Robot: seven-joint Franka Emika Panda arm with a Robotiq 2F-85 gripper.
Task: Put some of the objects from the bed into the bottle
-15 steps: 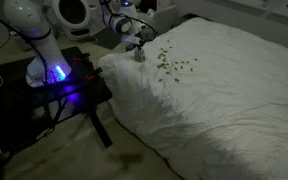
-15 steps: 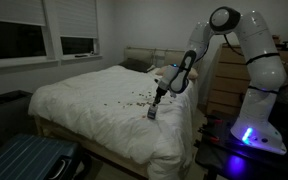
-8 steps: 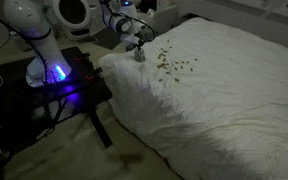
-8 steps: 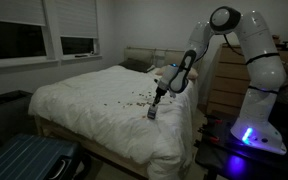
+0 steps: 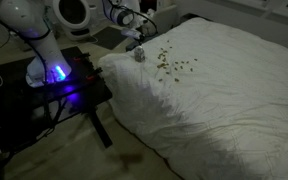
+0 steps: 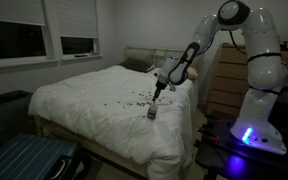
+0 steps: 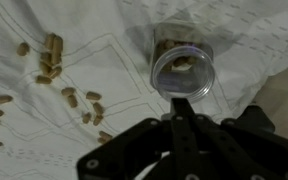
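The small pale bottle (image 5: 139,55) stands upright on the bed's white duvet (image 5: 224,100) near its edge, and shows in both exterior views (image 6: 152,113). In the wrist view the bottle (image 7: 181,65) is open-topped with a few bits inside. Many tiny olive-brown objects (image 5: 174,65) lie scattered on the duvet beside it (image 6: 136,98), left of the bottle in the wrist view (image 7: 52,60). My gripper (image 6: 159,93) hangs a little above the bottle (image 5: 134,38). Its fingers (image 7: 176,105) are pressed together and nothing shows between them.
The white robot base with blue light (image 5: 52,72) stands on a dark side table (image 5: 74,90) next to the bed. A headboard and pillow (image 6: 136,62) lie beyond the bottle. A dark suitcase (image 6: 24,160) sits on the floor at the bed's foot.
My gripper has risen straight up from the bottle's mouth. The bottle stays standing in the same place on the duvet.
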